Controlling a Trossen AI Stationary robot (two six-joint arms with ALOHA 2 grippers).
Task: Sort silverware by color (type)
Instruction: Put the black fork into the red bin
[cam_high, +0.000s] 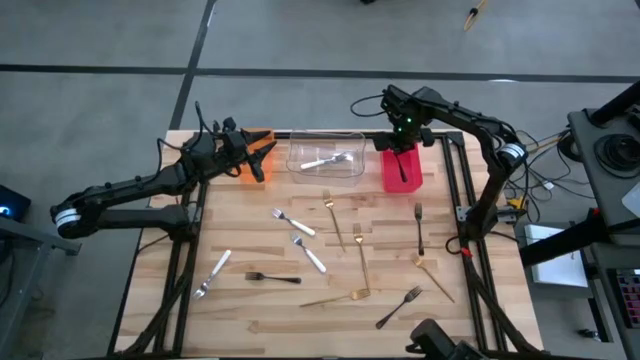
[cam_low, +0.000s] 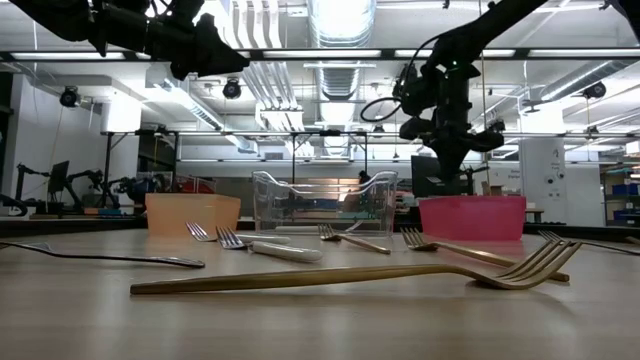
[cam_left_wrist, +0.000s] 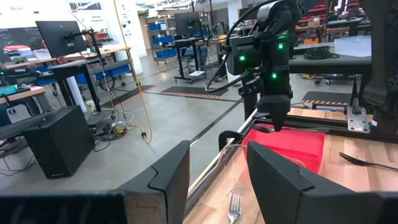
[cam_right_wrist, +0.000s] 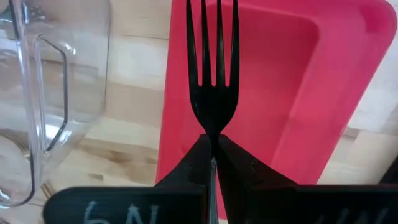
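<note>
My right gripper (cam_high: 404, 152) hangs over the red bin (cam_high: 412, 172) at the table's far edge, pointing down and shut on a black fork (cam_right_wrist: 212, 62). My left gripper (cam_left_wrist: 217, 186) stands open and holds nothing, level above the orange bin (cam_high: 262, 140) at the far left. A silver fork (cam_high: 325, 160) lies in the clear bin (cam_high: 350, 165) between the two. Several silver, gold and black forks lie flat on the wooden table, among them a silver one (cam_high: 292, 222), a gold one (cam_high: 360, 258) and a black one (cam_high: 272, 277). My right gripper pinches the black fork at its neck (cam_right_wrist: 212, 127), just behind the tines, between its two fingertips. The fingers come from above and point down across the fork, its handle sticking out toward the near side. The tines (cam_right_wrist: 212, 43) stick out past the fingertips, pointing level toward the far side.
The three bins stand in a row along the far edge. Black frame rails (cam_high: 455, 200) run along the table's left and right sides. Loose forks lie across the middle and the near half, one gold fork (cam_low: 350, 275) close to the near edge.
</note>
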